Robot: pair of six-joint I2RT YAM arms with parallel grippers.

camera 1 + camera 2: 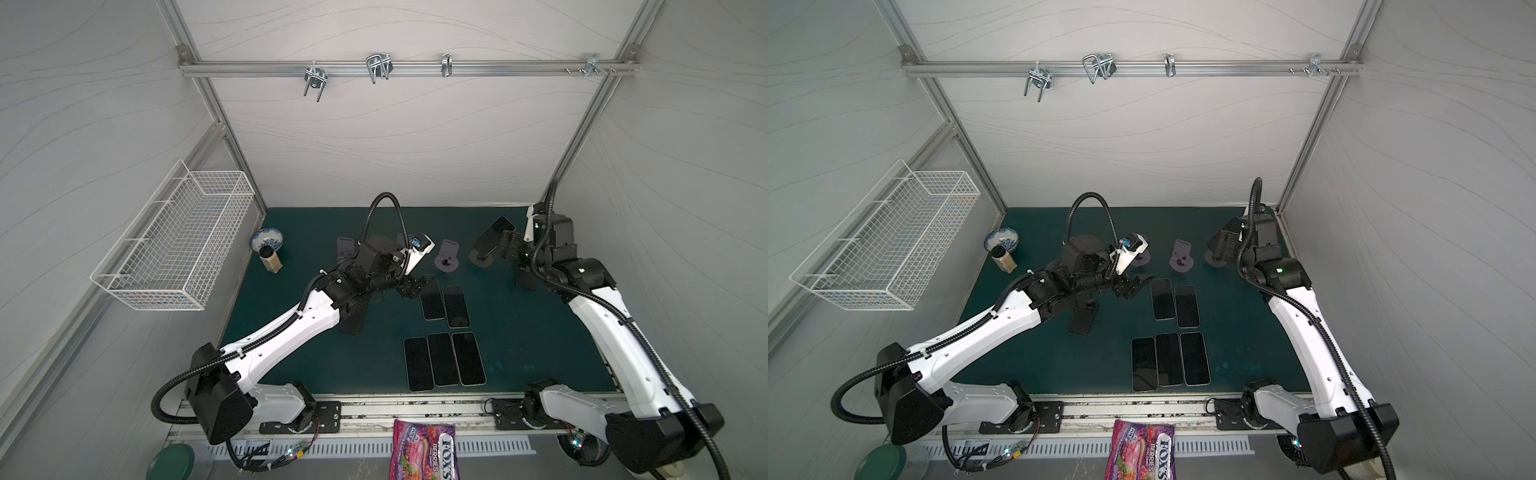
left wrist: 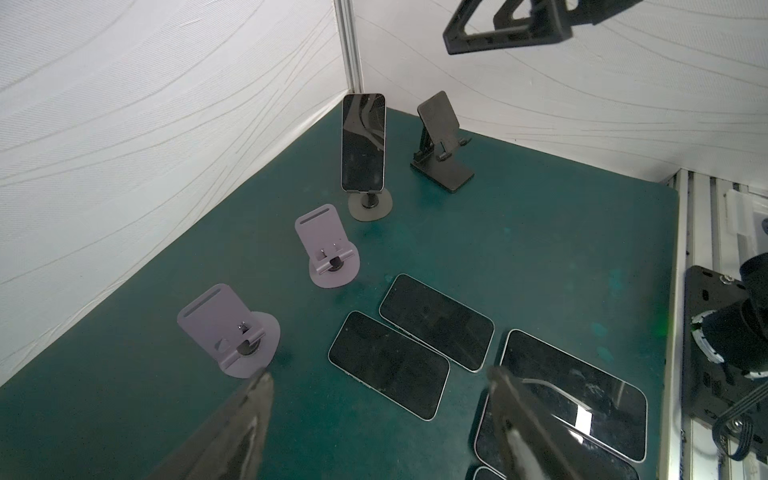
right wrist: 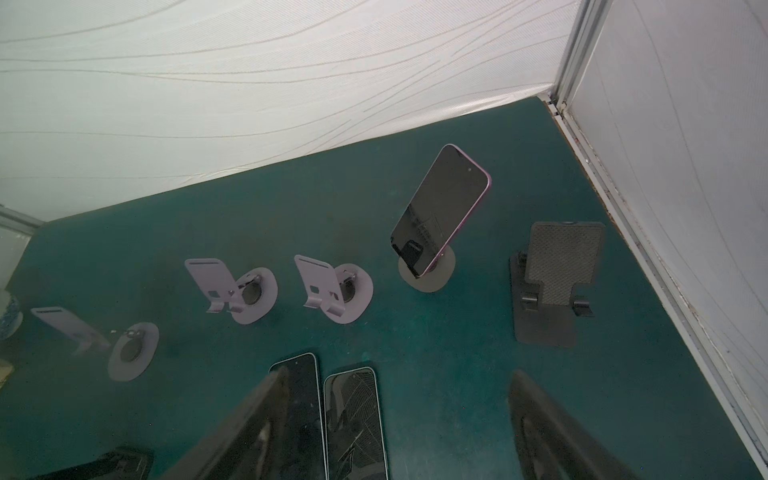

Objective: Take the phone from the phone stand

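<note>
One phone [image 3: 440,212] leans on its phone stand [image 3: 432,278] at one o'clock on the mat [image 1: 540,353]. My right gripper [image 3: 399,376] faces it, spread and empty, I reckon lined up to grasp. My left gripper [image 2: 379,372], also spread, hovers near flat phones [image 1: 443,359].

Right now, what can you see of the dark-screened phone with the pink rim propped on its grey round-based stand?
The pink-rimmed phone is a slim slab with rounded corners, its glossy screen dark and showing reflections. It stands in portrait, leaning back, with its bottom edge seated on the grey round-based stand, near the far right corner of the green mat. Nothing else touches it.
</note>
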